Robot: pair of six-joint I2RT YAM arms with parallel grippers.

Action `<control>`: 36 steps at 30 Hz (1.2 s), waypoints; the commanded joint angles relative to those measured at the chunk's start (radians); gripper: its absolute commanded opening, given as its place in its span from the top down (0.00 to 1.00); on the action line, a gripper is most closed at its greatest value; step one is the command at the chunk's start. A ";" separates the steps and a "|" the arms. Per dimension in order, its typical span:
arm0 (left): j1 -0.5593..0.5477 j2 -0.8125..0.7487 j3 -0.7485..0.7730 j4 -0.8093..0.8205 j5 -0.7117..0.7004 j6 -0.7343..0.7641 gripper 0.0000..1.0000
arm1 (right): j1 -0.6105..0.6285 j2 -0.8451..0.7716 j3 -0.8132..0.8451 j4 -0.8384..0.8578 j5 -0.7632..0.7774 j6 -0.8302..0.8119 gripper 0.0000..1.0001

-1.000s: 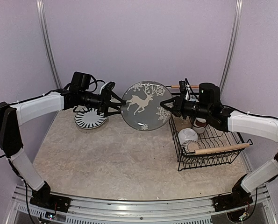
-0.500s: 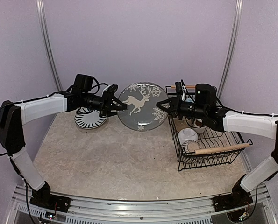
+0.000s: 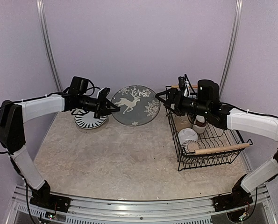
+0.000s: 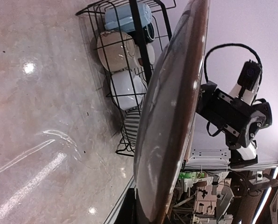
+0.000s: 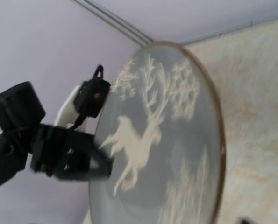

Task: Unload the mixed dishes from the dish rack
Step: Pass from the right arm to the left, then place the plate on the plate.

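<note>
Left gripper (image 3: 114, 108): clamped on deer plate (image 3: 135, 105) | right gripper (image 3: 164, 101): spread, empty (just beside plate) | striped plate (image 3: 89, 120): unloaded, beneath left gripper | bowls (image 3: 187, 135), mugs (image 4: 127, 17): left in dish rack (image 3: 209, 161).

Left gripper (image 3: 111, 108) clamped tight, right gripper (image 3: 161, 98) spread, arms reaching inward.

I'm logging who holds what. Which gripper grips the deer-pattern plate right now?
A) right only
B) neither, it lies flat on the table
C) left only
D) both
C: the left gripper is clamped on the left edge of the deer plate, which hangs tilted above the table, while the right gripper stands open beside its right edge without gripping it.
</note>
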 commanded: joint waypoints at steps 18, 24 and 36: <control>0.508 0.040 0.016 -0.187 -0.216 -0.083 1.00 | -0.097 -0.381 0.028 -0.512 0.378 -0.308 0.00; 0.562 0.118 0.042 -0.199 -0.173 -0.091 1.00 | -0.100 -0.449 0.006 -0.535 0.414 -0.302 0.00; 0.555 0.199 0.072 -0.202 -0.133 -0.087 1.00 | -0.101 -0.529 -0.040 -0.536 0.435 -0.283 0.00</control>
